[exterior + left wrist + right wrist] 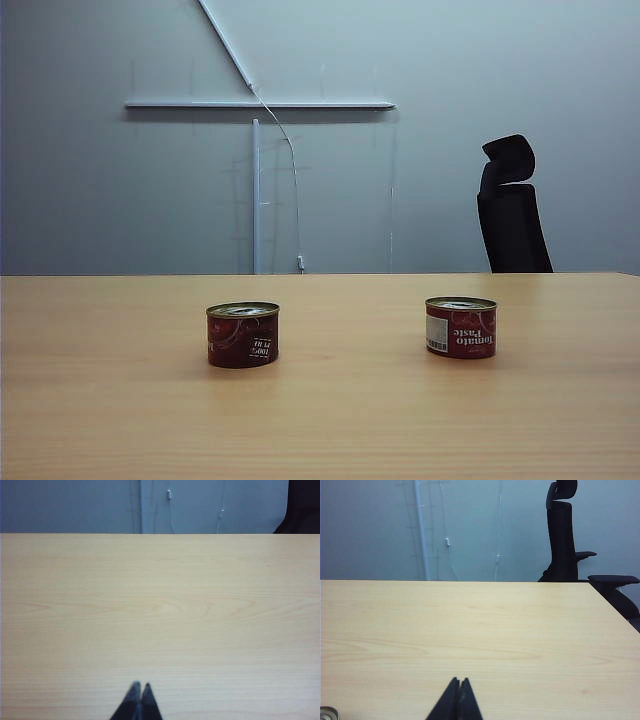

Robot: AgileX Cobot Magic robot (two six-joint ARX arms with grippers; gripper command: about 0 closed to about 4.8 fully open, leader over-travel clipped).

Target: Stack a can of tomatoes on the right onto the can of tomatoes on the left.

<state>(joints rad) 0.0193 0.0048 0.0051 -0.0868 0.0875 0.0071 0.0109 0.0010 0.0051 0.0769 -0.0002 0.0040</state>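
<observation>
So far the two tins stand apart on the wooden table point(100, 420), neither one stacked. In the exterior view the left can point(243, 335) sits a little left of the middle of the table, upright, its gold lid level and its dark red label facing the camera. The right can point(461, 327) stands upright too, well away on the right side and slightly farther back, with a white panel on its label and the words "Tomato Paste" reading upside down. Bare wood lies between them.

Neither arm shows in the exterior view. The left gripper point(140, 686) appears only in the left wrist view, where its two dark fingertips are pressed together, closed on nothing, hovering above plain tabletop. No can is visible in that view, so how the left can lies relative to it cannot be told from there.

The right gripper point(460, 681) is likewise closed and empty, its tips meeting in a point over bare wood in the right wrist view. A small sliver of a metal rim, probably the rim of a can, peeks in at the corner of that view, off to one side of the fingertips and well apart from them; which can it is cannot be told.

Behind the table stands a black office chair point(512, 210) against a grey wall point(100, 180).
</observation>
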